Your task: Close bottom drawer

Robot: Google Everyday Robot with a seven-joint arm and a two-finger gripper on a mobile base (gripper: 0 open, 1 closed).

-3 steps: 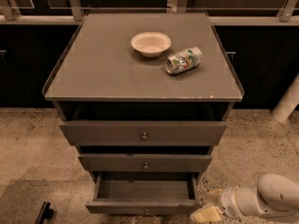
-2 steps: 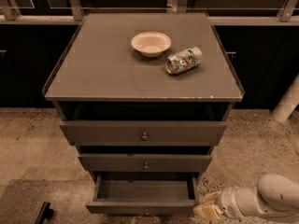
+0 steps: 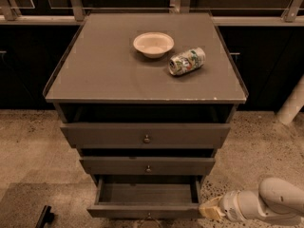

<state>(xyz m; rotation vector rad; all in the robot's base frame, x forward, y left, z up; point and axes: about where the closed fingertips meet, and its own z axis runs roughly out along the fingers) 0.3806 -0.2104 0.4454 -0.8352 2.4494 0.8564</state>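
cabinet (image 3: 95, 70): 1 | drawers: 3 – top drawer (image 3: 104, 136), middle drawer (image 3: 109, 166), bottom drawer (image 3: 118, 212) | knobs (image 3: 147, 138): 3 | bowl (image 3: 153, 44): 1 | crushed can (image 3: 186, 61): 1 | gripper (image 3: 206, 209): 1, low right, just beside the bottom drawer

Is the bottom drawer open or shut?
Open. The bottom drawer is pulled out, its inside showing. The pincer sits low by its right front corner.

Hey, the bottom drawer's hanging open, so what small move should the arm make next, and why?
Probably slide the pincer leftward across the front panel of the bottom drawer, ready to push it in. The drawer stands pulled out with its inside showing, and the pincer sits low beside the panel's right end, not squarely in front of it.
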